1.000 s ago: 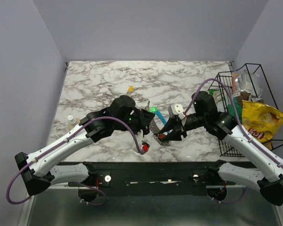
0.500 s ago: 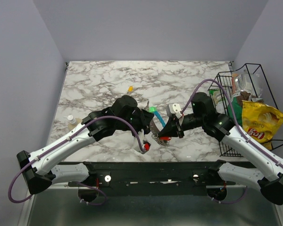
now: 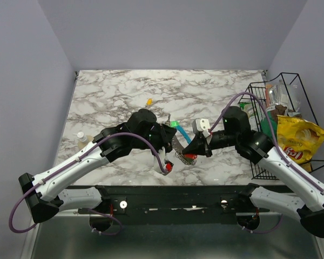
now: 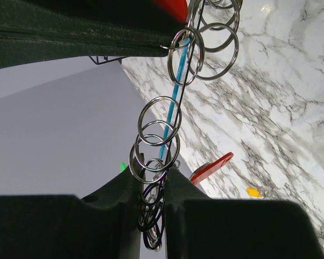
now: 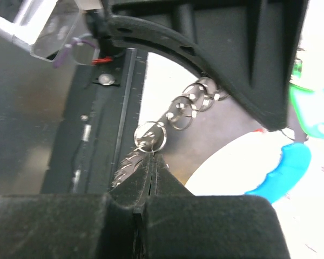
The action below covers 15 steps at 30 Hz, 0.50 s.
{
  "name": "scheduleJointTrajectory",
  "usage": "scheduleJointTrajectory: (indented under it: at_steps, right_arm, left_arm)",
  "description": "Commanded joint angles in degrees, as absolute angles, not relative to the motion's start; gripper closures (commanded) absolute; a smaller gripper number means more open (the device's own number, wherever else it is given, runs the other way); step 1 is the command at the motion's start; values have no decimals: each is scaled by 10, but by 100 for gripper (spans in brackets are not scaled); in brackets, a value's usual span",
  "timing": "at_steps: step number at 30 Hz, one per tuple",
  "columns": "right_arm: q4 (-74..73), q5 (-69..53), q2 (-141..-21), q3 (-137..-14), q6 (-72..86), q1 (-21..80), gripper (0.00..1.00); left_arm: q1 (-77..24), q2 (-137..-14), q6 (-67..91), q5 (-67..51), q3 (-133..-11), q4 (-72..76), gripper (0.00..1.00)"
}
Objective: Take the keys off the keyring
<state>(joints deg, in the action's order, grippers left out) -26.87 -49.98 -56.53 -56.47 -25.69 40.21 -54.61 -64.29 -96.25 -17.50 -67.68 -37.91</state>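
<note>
The keyring [image 4: 157, 132] shows as a chain of linked steel rings along a bright blue strip [image 4: 175, 94]. It hangs between my two grippers above the marble table [image 3: 119, 91]. My left gripper [image 4: 153, 175] is shut on the chain's lower rings and is seen from above [image 3: 171, 141]. My right gripper [image 5: 151, 157] is shut on the edge of the end ring [image 5: 150, 135], with a toothed key blade [image 5: 128, 164] beside its fingers. A red key [image 3: 190, 157] sits at its tip. A green key [image 3: 175, 125] hangs on the ring. A yellow key [image 3: 148, 101] lies loose on the table.
A black wire basket [image 3: 257, 162] holding a yellow chip bag [image 3: 299, 143] and other packets stands at the right edge. A small bottle [image 3: 81, 136] sits at the left edge. A black rail [image 3: 173, 191] runs along the front.
My right gripper's jaws have closed from partly open onto the end ring and shifted slightly. The left gripper has kept its hold and barely moved.
</note>
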Motion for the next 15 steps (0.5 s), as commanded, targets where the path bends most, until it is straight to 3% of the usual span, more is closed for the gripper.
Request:
scheduleJointTrajectory:
  at_steps: [1, 15]
  right_arm:
    - [-311, -420, -555, -600, -284, 406, 99]
    - [-346, -306, -535, -663, -328, 406, 99]
  left_arm:
    - [-548, -618, -934, -197, -683, -316, 100]
    - [-543, -618, -908, -200, -672, -344, 100]
